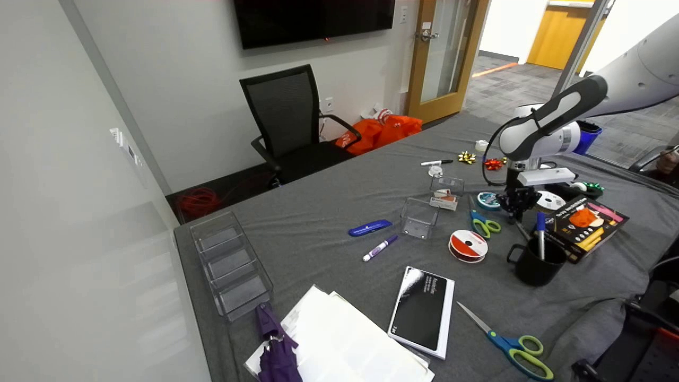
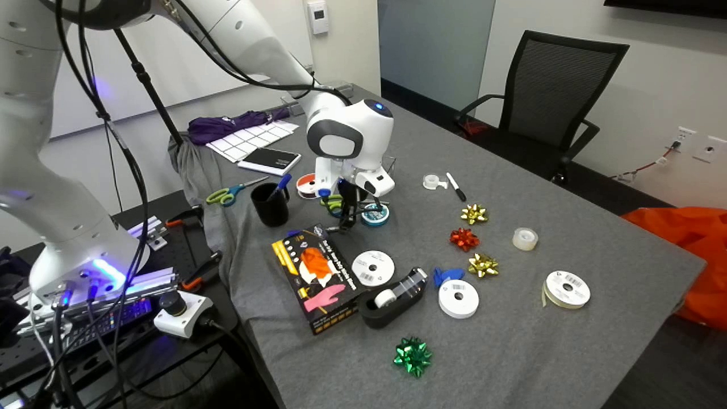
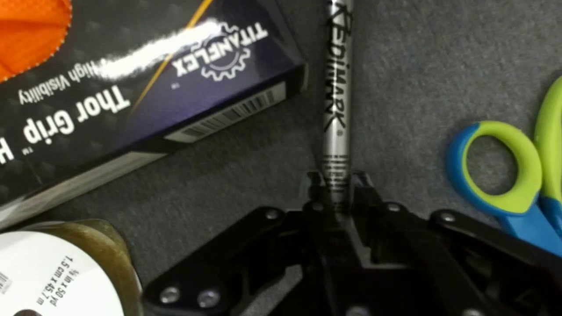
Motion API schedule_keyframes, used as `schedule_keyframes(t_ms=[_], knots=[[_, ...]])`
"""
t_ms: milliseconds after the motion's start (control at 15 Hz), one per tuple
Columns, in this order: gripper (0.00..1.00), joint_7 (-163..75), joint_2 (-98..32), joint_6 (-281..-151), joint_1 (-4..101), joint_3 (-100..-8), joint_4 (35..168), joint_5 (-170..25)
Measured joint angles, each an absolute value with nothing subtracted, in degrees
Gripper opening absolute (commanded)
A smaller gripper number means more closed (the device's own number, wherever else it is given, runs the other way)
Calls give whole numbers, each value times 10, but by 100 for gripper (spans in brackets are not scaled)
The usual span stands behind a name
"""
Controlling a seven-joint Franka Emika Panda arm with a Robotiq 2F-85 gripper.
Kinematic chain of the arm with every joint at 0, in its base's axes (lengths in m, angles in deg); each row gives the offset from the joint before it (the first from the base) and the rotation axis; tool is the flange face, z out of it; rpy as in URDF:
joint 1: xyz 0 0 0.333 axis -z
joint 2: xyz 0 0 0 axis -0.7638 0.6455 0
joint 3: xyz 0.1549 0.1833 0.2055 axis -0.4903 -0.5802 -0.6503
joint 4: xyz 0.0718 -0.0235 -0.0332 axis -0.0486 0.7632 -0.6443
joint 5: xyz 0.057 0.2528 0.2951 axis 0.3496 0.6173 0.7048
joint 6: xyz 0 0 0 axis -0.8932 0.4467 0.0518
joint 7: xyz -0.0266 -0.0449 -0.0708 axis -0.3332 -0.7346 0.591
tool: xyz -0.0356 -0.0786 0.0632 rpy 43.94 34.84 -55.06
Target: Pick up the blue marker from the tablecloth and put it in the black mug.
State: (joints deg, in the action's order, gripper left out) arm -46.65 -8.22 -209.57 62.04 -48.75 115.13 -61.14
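Your gripper (image 3: 338,184) is pinching the silver-bodied RediMark marker (image 3: 337,96) near one end, a finger against either side, low over the dark grey tablecloth (image 2: 511,363); you cannot tell from these views whether the barrel touches the cloth. In an exterior view the marker's blue cap (image 2: 293,233) shows past the black Thor Grip glove box (image 2: 321,278), which lies just beside it. On the marker's other side lie the smaller blue-and-green scissors (image 3: 529,228), with a teal spool (image 2: 375,215) next to them. Your black mug (image 1: 533,268) stands upright near the tabletop edge by the robot's base (image 2: 85,250), a blue-capped marker (image 1: 541,233) tilted inside it. Farther along that edge lie the larger blue-and-green scissors (image 1: 504,341). A purple-and-white marker (image 1: 380,248) lies well in from both long edges. The clear divided tray (image 1: 233,265) sits at the corner by the white wall (image 1: 122,239), and a cream ribbon spool (image 2: 568,288) lies nearest the corner beside the orange bag (image 2: 679,244).
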Motion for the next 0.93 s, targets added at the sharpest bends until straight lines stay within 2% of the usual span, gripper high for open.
schedule_keyframes(t_ms=[400, 933], knots=[[5, -467, -83, -2088, 622, -487, 1151, -612], [5, -491, -133, -2010, 634, -487, 1154, -612]])
